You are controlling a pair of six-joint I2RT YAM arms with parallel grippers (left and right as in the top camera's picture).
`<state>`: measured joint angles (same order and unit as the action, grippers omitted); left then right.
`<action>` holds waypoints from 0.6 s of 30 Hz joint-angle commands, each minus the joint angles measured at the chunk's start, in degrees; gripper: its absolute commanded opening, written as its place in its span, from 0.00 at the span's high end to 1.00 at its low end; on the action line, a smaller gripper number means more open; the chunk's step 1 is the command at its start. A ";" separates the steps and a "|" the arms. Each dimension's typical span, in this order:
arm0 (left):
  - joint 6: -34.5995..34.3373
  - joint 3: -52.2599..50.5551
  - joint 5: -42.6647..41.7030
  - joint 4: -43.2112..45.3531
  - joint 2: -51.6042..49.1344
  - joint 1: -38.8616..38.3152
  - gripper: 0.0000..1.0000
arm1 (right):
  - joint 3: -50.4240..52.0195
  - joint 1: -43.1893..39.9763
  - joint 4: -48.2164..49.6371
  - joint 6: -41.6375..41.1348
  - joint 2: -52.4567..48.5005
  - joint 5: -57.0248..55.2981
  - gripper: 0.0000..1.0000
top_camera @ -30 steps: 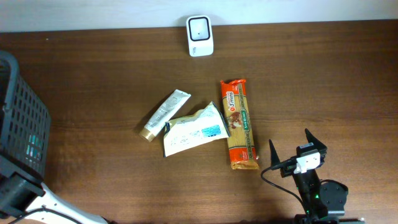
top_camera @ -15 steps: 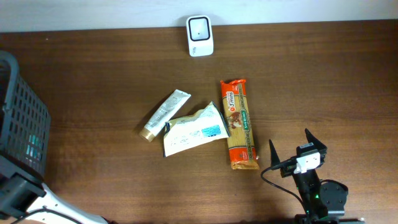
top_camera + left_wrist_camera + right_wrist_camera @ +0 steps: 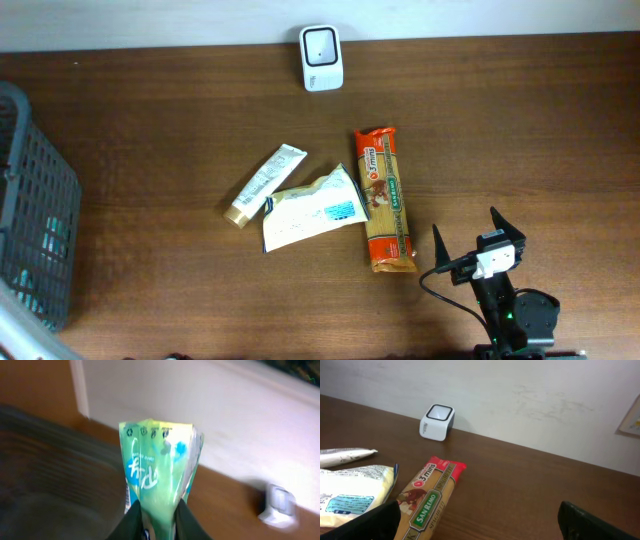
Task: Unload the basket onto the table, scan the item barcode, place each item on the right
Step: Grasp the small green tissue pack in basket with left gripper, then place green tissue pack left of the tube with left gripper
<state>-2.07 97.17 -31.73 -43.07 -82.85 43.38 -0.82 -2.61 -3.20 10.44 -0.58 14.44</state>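
**Overhead:** scanner [image 3: 322, 44] sits at the far edge of the worktop [image 3: 150, 120]. Tube [image 3: 265, 184], white pouch [image 3: 310, 210] and pasta pack [image 3: 385, 198] lie mid-worktop, with the pouch between the other two and touching the pasta. Basket [image 3: 35, 250] is at the left edge. Right end effector [image 3: 478, 250] is near the front edge, just beside the pasta's near end, released wide with nothing in it. Left end effector isn't visible here.

**Left wrist:** left end effector [image 3: 159, 522] is clenched on the bottom end of a green packet [image 3: 157, 465]. The packet stands upright and is sharp. Basket [image 3: 45, 485] is a dark blur below and to the left. Scanner [image 3: 277, 505] is low right, well apart from the packet. Can't make out a barcode on the face that shows.

**Right wrist:** right end effector [image 3: 479, 510] has both fingers [image 3: 370, 520] spread with bare worktop between them. Pasta pack [image 3: 430, 495], pouch [image 3: 350, 490] and tube [image 3: 345, 455] are in front, scanner [image 3: 437, 422] beyond them by the wall.

**Progress:** early, I'd say. The packet is in hand, so the pick looks done. Left to do: carry it over to the scanner and turn the barcode to the window. Nothing here shows a scan yet.
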 commanded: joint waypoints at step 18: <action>1.57 -25.94 15.65 -6.25 -13.64 -33.53 0.01 | 0.50 -0.42 -0.04 -0.39 0.37 0.31 0.01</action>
<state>-0.67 70.04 -16.43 -50.22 -96.57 9.91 -0.82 -2.61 -3.20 10.48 -0.58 14.46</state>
